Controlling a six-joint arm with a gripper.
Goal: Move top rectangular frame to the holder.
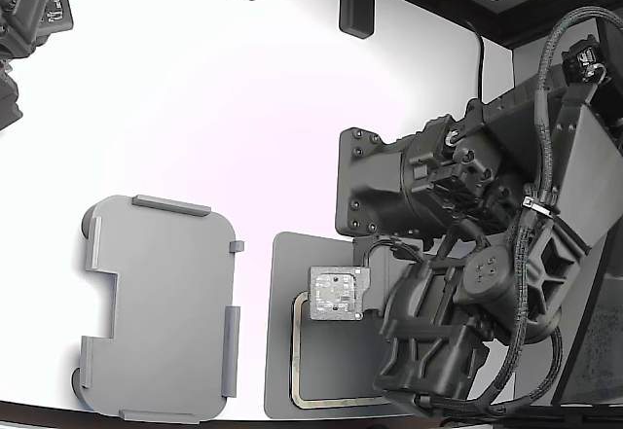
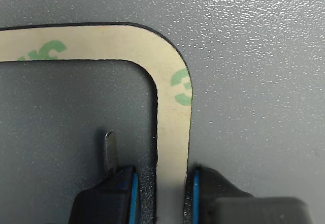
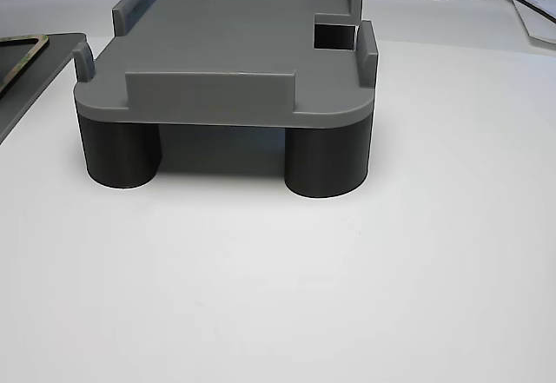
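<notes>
You have one top rectangular frame (image 1: 295,351) in sight, lying on one dark grey mat (image 1: 280,283), and you cannot tell whether more frames sit stacked beneath it. You have one holder (image 1: 161,307) on the white bench (image 1: 243,127); in the other view it stands on two dark round feet (image 3: 122,153) that you can count, with any further ones hidden behind. You see one pincer (image 2: 161,191) with two fingers (image 2: 122,196) in the wrist view, and two green marks (image 2: 182,86) on the frame's tan face
</notes>
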